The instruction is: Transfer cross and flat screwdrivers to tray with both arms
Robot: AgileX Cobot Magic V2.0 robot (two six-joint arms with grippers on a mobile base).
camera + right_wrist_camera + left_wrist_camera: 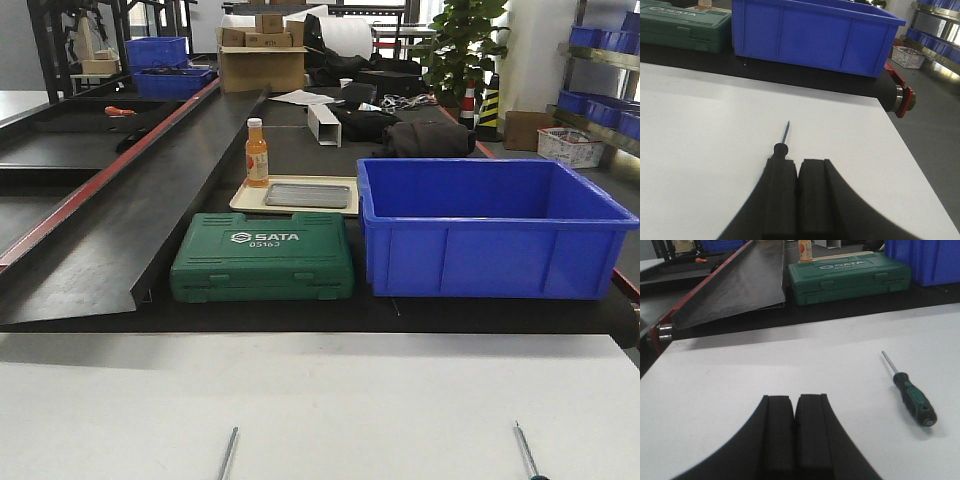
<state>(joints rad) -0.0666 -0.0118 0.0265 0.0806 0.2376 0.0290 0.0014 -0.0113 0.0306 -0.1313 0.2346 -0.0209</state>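
The left fingers [779,425] are pressed flat together with nothing between them, low over the white desk [320,400]. The right fingers [814,190] are closed the same way, pad against pad, and empty.

From where I stand, both screwdrivers lie on the desk near its front edge, well apart from each other. The left screwdriver [912,395] rests off to the right of the left fingers, clear of them, its green and black handle nearest the arm and its shaft pointing away toward the green case [263,257]. The right screwdriver [783,140] lies just ahead of the right fingers, its handle partly hidden behind one pad and its thin shaft aimed at the blue bin [490,230]. I cannot tell which one is cross and which is flat.

The tray [308,195] sits further back, on a beige tray [245,200] behind the green case, with an orange bottle [257,152] upright beside it.
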